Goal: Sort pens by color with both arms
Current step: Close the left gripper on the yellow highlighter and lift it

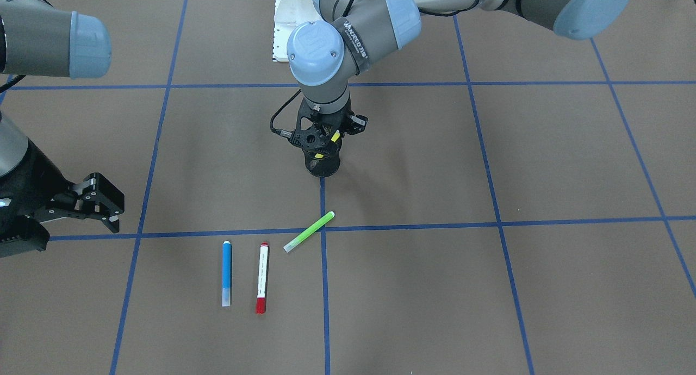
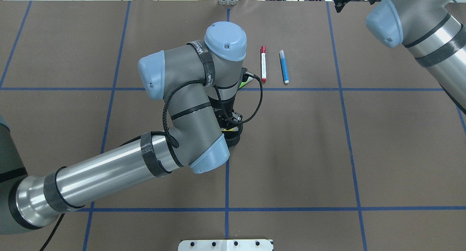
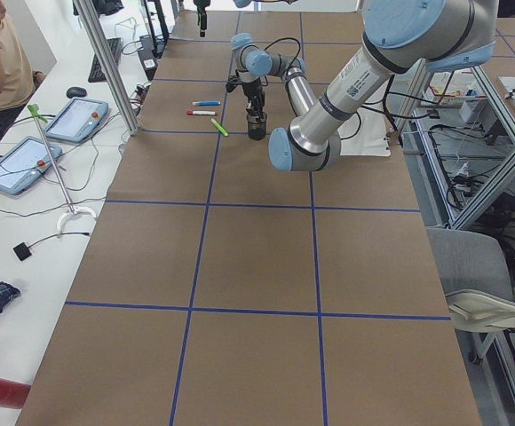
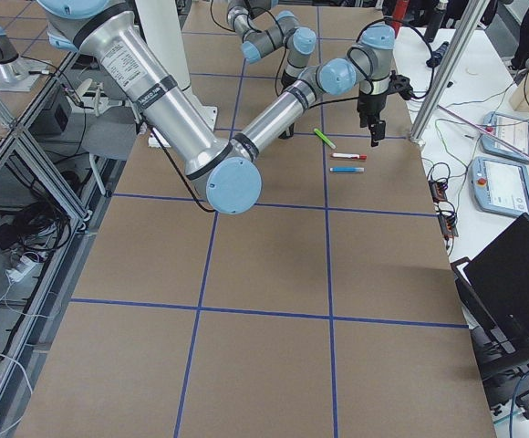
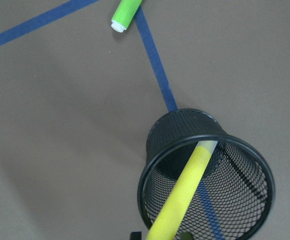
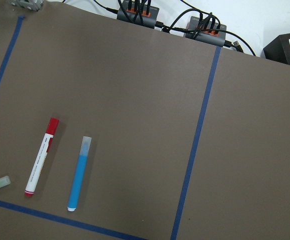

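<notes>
Fingers of the left gripper (image 1: 329,141) are closing around the yellow pen (image 5: 185,195), which tilts with its pale lower end inside the black mesh cup (image 1: 323,167). Fingers of the right gripper (image 1: 111,209) are spread apart and hold nothing; this gripper hangs over the brown worktop (image 1: 489,288), well apart from the pens. The cup stands upright on a blue tape line (image 1: 322,198) near the worktop's middle. Three pens lie flat on the operators' side of the cup: the white red-capped pen (image 1: 262,277), the blue pen (image 1: 227,274) just beside it and roughly parallel, and the green pen (image 1: 309,231), lying askew over a tape crossing.
</notes>
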Action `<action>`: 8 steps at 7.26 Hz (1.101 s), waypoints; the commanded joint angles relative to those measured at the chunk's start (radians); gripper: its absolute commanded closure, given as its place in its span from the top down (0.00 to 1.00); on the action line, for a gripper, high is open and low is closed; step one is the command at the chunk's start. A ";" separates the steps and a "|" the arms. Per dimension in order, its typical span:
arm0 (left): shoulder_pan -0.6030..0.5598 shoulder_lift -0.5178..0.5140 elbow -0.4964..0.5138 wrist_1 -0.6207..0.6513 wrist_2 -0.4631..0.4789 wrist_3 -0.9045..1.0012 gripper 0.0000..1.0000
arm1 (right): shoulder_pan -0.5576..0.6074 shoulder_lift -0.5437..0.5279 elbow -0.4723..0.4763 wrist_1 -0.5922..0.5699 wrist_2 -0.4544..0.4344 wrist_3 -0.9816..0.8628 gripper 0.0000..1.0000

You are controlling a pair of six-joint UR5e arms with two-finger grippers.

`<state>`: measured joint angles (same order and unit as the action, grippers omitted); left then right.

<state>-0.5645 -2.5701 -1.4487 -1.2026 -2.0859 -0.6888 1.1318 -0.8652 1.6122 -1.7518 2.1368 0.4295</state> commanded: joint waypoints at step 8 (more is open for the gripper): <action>-0.035 0.010 -0.253 0.104 0.000 -0.017 0.00 | -0.001 0.003 0.002 0.000 0.000 0.002 0.99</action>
<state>-0.5791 -2.5609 -1.6277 -1.1413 -2.0860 -0.7053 1.1306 -0.8623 1.6136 -1.7518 2.1368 0.4305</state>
